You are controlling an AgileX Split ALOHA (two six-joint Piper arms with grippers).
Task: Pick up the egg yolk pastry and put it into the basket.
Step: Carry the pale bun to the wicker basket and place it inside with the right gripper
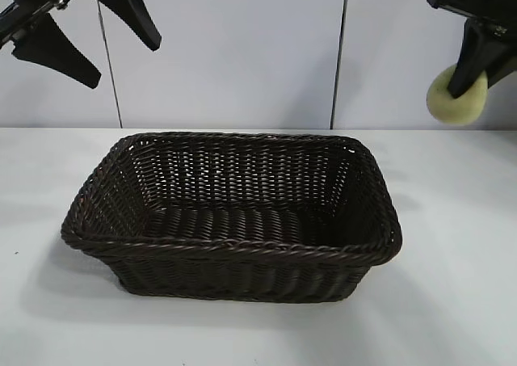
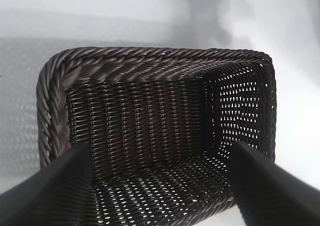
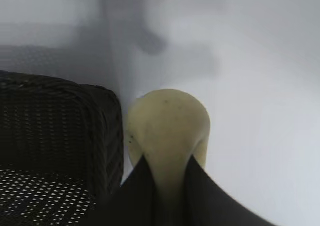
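Fingers on our right gripper [image 1: 477, 63] are pinched tight on the egg yolk pastry [image 1: 454, 98], which hangs in the air off the basket's right end, well above the white table [image 1: 452, 301]. We can see the soft bun squeezed between the pads in the right wrist view, so a slip or a squash is our worry if we swing too fast. Our left gripper [image 1: 89, 39] hangs spread and empty up at the far left. Next up, we judge, is carrying the bun across the braided rim of the basket [image 1: 234, 249]; come in low and we clip that edge. Inside, the whole woven floor is free.
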